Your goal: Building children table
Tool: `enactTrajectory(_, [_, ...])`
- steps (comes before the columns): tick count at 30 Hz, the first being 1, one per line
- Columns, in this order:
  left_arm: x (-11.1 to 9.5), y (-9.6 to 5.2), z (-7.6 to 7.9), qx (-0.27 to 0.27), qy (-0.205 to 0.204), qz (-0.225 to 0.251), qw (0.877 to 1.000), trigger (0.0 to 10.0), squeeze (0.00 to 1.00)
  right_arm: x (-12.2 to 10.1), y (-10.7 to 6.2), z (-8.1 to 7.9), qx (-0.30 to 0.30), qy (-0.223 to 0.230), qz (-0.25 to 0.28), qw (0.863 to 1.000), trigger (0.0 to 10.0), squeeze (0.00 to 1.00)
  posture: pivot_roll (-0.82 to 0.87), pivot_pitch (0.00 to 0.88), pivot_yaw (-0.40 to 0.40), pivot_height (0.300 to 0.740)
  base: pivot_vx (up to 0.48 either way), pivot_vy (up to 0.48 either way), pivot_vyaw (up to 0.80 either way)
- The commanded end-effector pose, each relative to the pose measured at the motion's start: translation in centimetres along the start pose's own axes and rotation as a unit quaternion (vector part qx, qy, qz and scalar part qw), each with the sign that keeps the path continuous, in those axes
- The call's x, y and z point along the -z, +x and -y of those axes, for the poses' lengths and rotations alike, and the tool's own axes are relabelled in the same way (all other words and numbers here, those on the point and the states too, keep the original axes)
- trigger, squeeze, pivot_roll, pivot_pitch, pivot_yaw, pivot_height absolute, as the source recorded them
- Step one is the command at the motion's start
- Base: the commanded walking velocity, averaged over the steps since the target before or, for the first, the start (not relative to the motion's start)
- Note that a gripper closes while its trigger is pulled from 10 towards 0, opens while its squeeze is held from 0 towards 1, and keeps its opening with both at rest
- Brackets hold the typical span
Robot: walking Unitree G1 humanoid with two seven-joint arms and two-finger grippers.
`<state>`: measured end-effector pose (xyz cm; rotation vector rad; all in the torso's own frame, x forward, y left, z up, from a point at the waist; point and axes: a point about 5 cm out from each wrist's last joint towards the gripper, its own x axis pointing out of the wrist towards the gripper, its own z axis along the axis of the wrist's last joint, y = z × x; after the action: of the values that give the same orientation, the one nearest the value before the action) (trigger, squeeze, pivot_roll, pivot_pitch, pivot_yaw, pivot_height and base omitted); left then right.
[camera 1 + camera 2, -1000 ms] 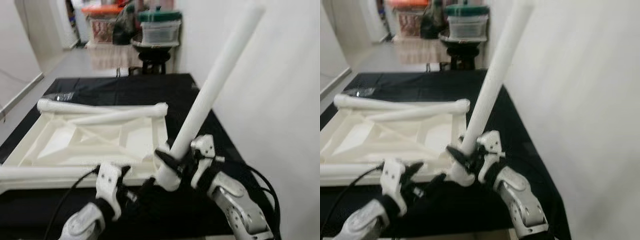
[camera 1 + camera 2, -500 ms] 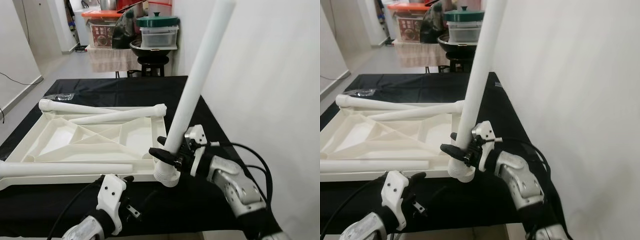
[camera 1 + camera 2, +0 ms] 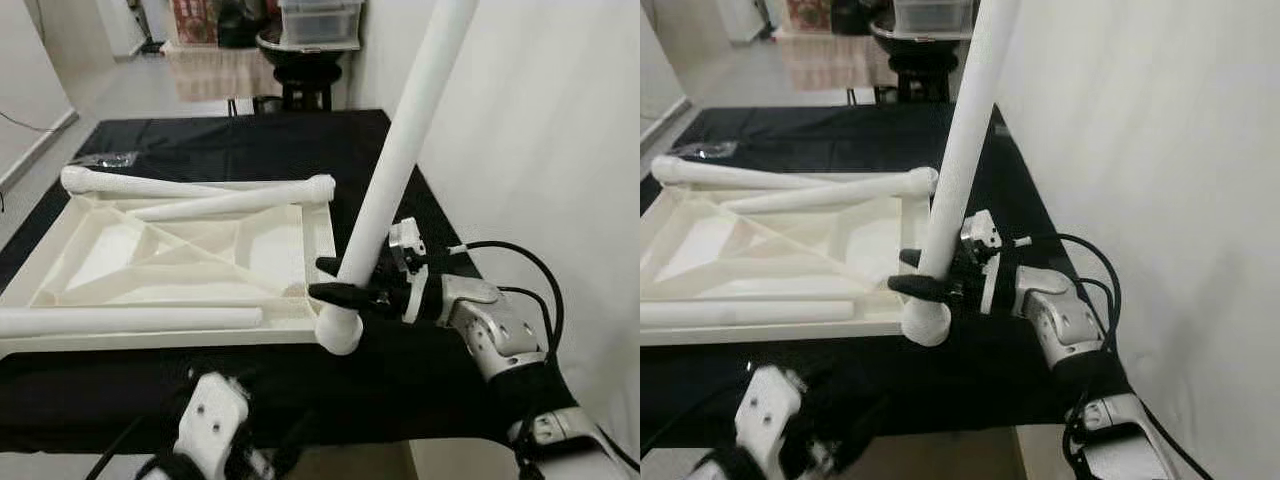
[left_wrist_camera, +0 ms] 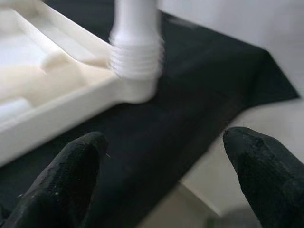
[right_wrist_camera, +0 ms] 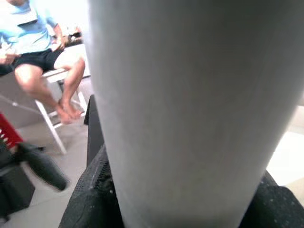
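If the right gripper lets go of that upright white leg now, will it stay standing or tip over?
Probably it tips: the white leg leans and is tall over a narrow threaded end at the tabletop's corner. It looks stiff, likely light hollow plastic. Being round, it may roll across the black cloth. The right gripper is clamped low on it.

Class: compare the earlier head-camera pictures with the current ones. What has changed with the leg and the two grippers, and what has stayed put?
The right gripper still clamps the white leg, now more upright, its threaded end at the tabletop's corner socket. The left gripper has dropped back, open, off the tabletop. The three loose legs lie as before; the camera tilted down.
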<state>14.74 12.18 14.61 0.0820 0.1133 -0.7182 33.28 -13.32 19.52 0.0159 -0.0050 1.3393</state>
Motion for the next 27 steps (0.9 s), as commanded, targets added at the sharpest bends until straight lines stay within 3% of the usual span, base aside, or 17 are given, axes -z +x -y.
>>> enactTrajectory(1, [-0.3,-0.3,0.6,0.017,-0.001,-0.003,1.0,10.0,0.0,-0.1,0.0,0.0,-0.015,-0.009,-0.003,1.0,10.0,0.0,0.1,0.226,-0.008,0.74,0.0,0.0,0.0])
enactTrajectory(18, [-1.3,-2.2,2.2,0.04,-0.009,-0.022,0.999,10.0,0.0,-1.4,-0.8,0.4,-0.067,-0.061,-0.044,0.995,10.0,0.0,0.12,0.304,0.012,0.74,0.0,0.0,0.0])
enactTrajectory(22, [-1.5,-2.5,2.4,0.042,-0.01,-0.026,0.999,10.0,0.0,-1.4,-0.8,0.0,-0.102,-0.093,-0.086,0.987,10.0,0.0,0.12,0.321,0.014,0.74,0.0,0.0,0.0])
enactTrajectory(26, [-1.6,-2.6,2.5,0.043,-0.011,-0.027,0.999,10.0,0.0,-0.9,-1.0,-0.7,-0.153,-0.149,-0.164,0.963,10.0,0.0,0.12,0.327,0.014,0.74,0.0,0.0,0.0])
enactTrajectory(27, [-1.6,-2.6,2.5,0.043,-0.011,-0.027,0.999,10.0,0.0,-0.9,-1.0,-0.7,-0.153,-0.149,-0.164,0.963,10.0,0.0,0.12,0.327,0.014,0.74,0.0,0.0,0.0])
